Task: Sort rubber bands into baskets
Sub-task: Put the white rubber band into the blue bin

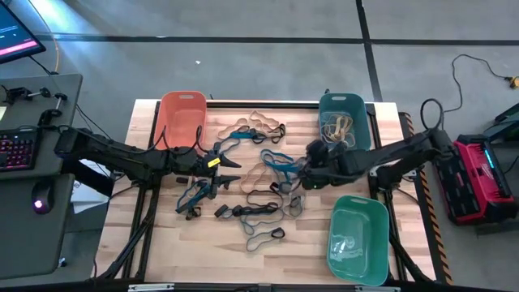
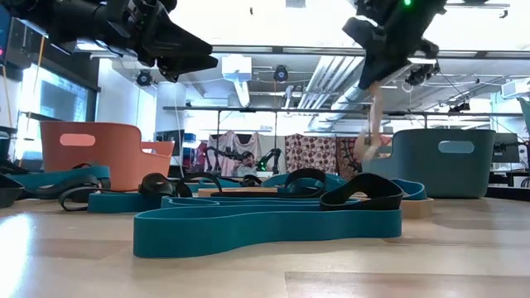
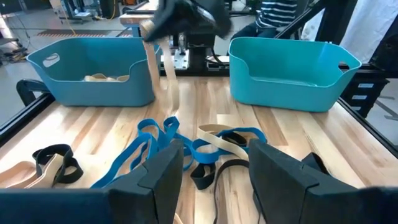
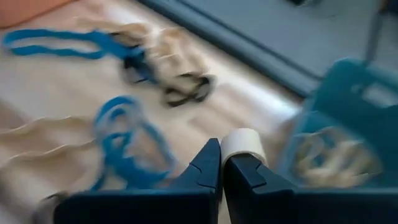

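Observation:
Many tan, blue and black rubber bands (image 1: 263, 174) lie loose on the middle of the wooden table. The orange basket (image 1: 182, 118) stands at the far left and the dark teal basket (image 1: 342, 122) at the far right, with tan bands in it. The lighter green basket (image 1: 357, 239) stands at the near right. My right gripper (image 1: 310, 165) is shut on a tan rubber band (image 2: 374, 116), raised above the pile next to the dark teal basket. My left gripper (image 3: 214, 180) is open and empty, above the bands left of centre (image 1: 231, 160). My right gripper pinches the tan band between its two shut fingertips, where a short loop of it (image 4: 242, 144) sticks out beside them. The fingers slant down from above. The band hangs slack below them (image 3: 163, 71), clear of the table.
Blue bands (image 3: 168, 140) and black bands (image 3: 56, 162) lie right under and ahead of my left gripper. A wide teal band (image 2: 265, 223) lies near the table's front. A desk with a keyboard (image 1: 16, 150) stands left of the table, and a red case (image 1: 478, 174) on the floor at the right.

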`<action>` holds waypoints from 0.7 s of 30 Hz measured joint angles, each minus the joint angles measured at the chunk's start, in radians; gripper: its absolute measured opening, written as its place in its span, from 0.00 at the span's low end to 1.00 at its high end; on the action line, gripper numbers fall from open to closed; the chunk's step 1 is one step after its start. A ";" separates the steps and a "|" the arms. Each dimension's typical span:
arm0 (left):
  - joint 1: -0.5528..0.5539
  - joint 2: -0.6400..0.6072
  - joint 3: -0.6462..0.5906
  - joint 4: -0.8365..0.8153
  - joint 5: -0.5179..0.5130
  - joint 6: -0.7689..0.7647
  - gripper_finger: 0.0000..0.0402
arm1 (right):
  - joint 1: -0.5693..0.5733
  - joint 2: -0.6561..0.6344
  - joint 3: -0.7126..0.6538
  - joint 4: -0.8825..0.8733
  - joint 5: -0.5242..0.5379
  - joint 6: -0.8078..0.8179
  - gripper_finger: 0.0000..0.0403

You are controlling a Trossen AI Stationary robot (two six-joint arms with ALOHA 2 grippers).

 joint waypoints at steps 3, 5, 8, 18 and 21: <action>0.000 0.000 0.000 0.000 0.000 0.004 0.43 | -0.039 0.000 0.068 -0.135 0.064 0.004 0.00; 0.000 0.000 0.000 0.000 0.000 0.004 0.43 | -0.069 0.000 0.100 -0.226 0.086 0.028 0.00; 0.000 0.000 0.000 0.000 0.000 0.004 0.43 | -0.118 0.000 0.124 -0.340 0.100 0.062 0.00; 0.000 0.000 0.000 -0.001 0.000 0.002 0.43 | -0.285 0.003 0.122 -0.534 0.116 0.132 0.00; 0.000 0.000 0.000 0.000 0.000 -0.003 0.43 | -0.330 0.003 0.122 -0.539 0.118 0.103 0.00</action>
